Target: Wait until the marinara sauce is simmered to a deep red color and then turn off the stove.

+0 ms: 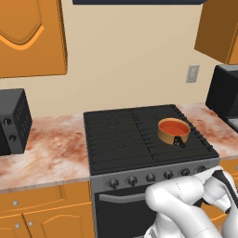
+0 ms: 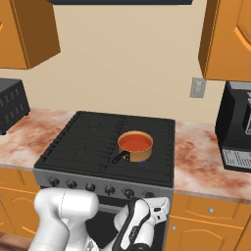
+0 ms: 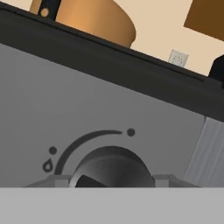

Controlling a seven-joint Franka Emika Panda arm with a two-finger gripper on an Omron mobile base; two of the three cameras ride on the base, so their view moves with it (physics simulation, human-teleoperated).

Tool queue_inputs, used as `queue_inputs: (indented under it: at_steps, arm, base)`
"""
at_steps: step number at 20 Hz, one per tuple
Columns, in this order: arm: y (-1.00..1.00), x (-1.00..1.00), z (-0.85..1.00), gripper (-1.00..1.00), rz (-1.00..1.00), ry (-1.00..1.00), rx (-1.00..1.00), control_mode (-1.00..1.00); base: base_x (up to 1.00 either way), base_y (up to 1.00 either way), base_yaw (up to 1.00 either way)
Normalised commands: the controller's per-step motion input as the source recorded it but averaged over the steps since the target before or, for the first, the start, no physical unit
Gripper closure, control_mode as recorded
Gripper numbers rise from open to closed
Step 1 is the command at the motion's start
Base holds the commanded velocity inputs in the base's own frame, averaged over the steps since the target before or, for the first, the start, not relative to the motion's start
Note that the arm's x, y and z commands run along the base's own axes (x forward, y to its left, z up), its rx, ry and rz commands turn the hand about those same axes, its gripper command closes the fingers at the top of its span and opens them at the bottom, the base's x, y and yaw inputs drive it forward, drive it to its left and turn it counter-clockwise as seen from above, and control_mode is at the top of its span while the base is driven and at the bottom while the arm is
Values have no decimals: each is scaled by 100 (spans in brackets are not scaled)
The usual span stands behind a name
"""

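The stove [image 1: 116,135] [image 2: 83,142] is a black gas range with a grey front panel [image 3: 65,100] and a row of black knobs. A tan saucepan [image 1: 167,135] [image 2: 132,154] [image 3: 96,19] stands on the right grates. The marinara sauce [image 1: 174,126] [image 2: 136,142] in it looks orange-red. My gripper [image 3: 111,180] [image 1: 209,174] [image 2: 151,200] is pressed up to the rightmost knob [image 3: 111,166]. One fingertip sits on each side of that knob, shut on it. The knob's pointer is hidden low in the hand view.
A black toaster oven [image 1: 11,121] [image 2: 10,105] sits on the marble counter [image 1: 51,148] to the left. A black boxy appliance [image 1: 225,95] [image 2: 238,127] stands on the right counter. There is a wall outlet [image 1: 192,73] [image 2: 197,87] behind, with orange cabinets above and below.
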Motion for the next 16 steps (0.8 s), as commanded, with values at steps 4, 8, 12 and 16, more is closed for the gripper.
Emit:
queue_inputs:
  at_steps: [4,8,12,16]
  arm:
    - [0,0,0,100,-3,0,12,-100]
    - [0,0,0,100,-3,0,13,-100]
    - [0,0,0,100,-2,0,14,-100]
    - [0,0,0,100,-1,0,14,-100]
  base:
    - [0,0,0]
    - [0,0,0]
    - [0,0,0]
    - [0,0,0]
